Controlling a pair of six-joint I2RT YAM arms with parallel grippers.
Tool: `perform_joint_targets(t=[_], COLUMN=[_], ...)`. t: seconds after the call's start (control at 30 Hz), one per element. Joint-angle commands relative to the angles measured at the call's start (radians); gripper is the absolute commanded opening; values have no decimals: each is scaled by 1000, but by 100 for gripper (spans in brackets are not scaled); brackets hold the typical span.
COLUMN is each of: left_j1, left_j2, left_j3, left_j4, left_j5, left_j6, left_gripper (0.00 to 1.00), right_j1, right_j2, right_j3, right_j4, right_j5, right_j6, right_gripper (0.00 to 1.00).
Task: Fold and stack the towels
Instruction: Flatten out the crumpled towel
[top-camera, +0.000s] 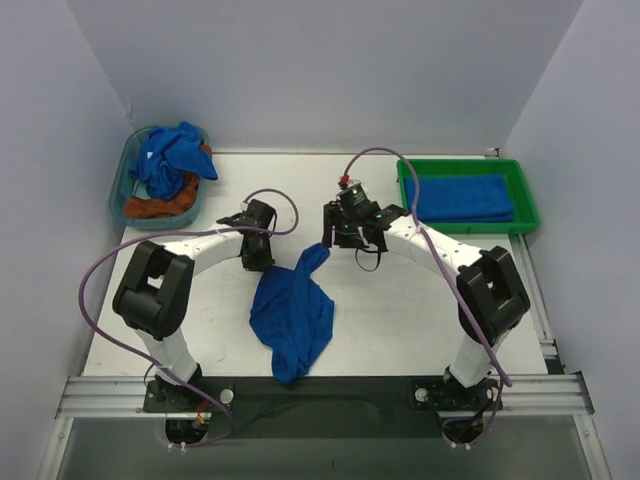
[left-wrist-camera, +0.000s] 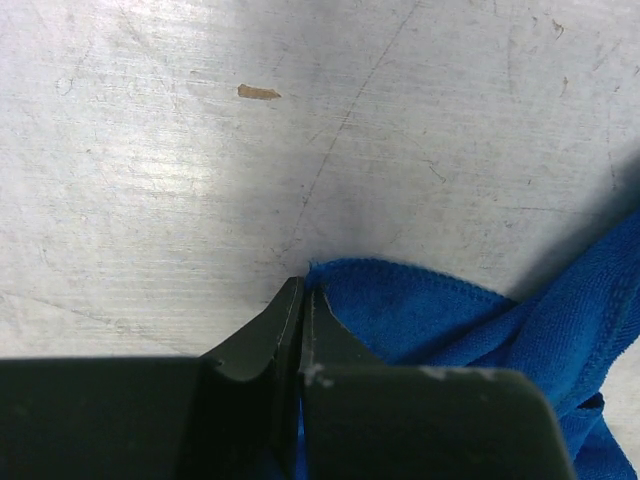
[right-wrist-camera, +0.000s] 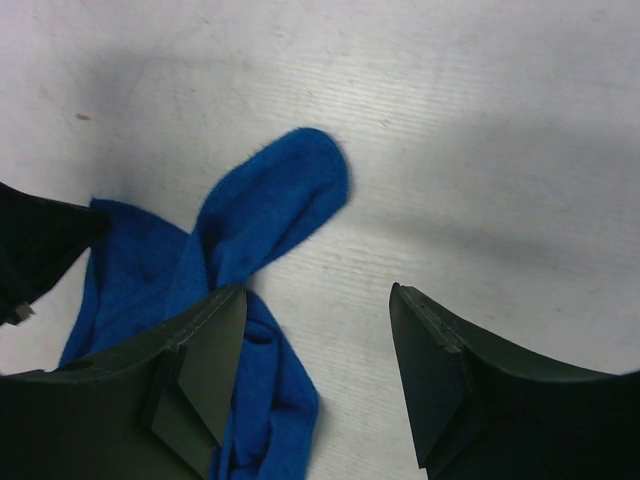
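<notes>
Here, one corner of the crumpled blue towel (top-camera: 292, 315) is pinched between the closed fingers of the left gripper (left-wrist-camera: 303, 296), low over the table (top-camera: 420, 300). The towel is spread mid-table, its long axis running from the near edge up to a free tip (right-wrist-camera: 285, 190). That tip lies just left of the right gripper (right-wrist-camera: 315, 295), whose jaws stand wide apart and empty; this arm is judged the nearer. A loose blue cloth (top-camera: 172, 158) and a rust cloth (top-camera: 158, 208) are heaped in the bin (top-camera: 128, 160); a folded towel (top-camera: 462, 197) is laid in the green tray (top-camera: 460, 166).
</notes>
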Motion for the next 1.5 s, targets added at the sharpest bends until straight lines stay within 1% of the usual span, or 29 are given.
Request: perform_joint_targets(t=[0.0,0.03,0.2,0.4,0.63,0.73,0.83,0.87,0.93,0.97,1.03,1.07,1.2,1.27,1.33,1.37,1.4,1.47], left_j1=[2,1,0,-1,-1,-1,0,0,2,5,8,13,26,34,45,48,50,51], left_j2=[-23,-34,-92,-123,-140,-147,-163,-166,-170,-172,-179,-184,-212,-235,-256,-281,-291,-325], left_j3=[-9,-14,-41,-58,-57,-61,-67,-66,-63,-57,-55,-54,-32,-17,2,5,6,0], left_j4=[7,8,24,31,30,30,28,28,10,4,-7,-10,-27,-42,-62,-70,-75,-88], left_j5=[0,-3,-5,1,3,3,-9,-17,-41,-46,-57,-60,-66,-74,-89,-95,-98,-98], left_j6=[3,3,-8,-17,-17,-19,-16,-10,-7,-4,-1,3,15,22,33,39,42,47], left_gripper=[5,4,2,1,0,1,0,0,0,0,0,0,0,0,0,0,0,0], right_j1=[43,51,66,72,75,80,86,86,86,83,74,69,29,14,-11,-20,-27,-57], right_j2=[69,86,210,335,419,447,461,459,447,439,415,402,317,277,202,173,108,6], right_j3=[100,138,217,310,369,389,392,386,370,355,340,326,315,309,281,260,232,121], right_j4=[9,9,9,8,-38,-69,-87,-89,-89,-89,-89,-89,-72,-58,-38,-28,4,52], right_j5=[41,44,86,95,126,164,175,175,184,187,186,183,150,109,78,49,11,-43], right_j6=[21,26,110,120,142,141,136,135,129,124,116,113,86,63,44,38,32,38], right_gripper=[60,60,60,60,57,52,42,34,26,16,8,0,0,0,0,0,0,0])
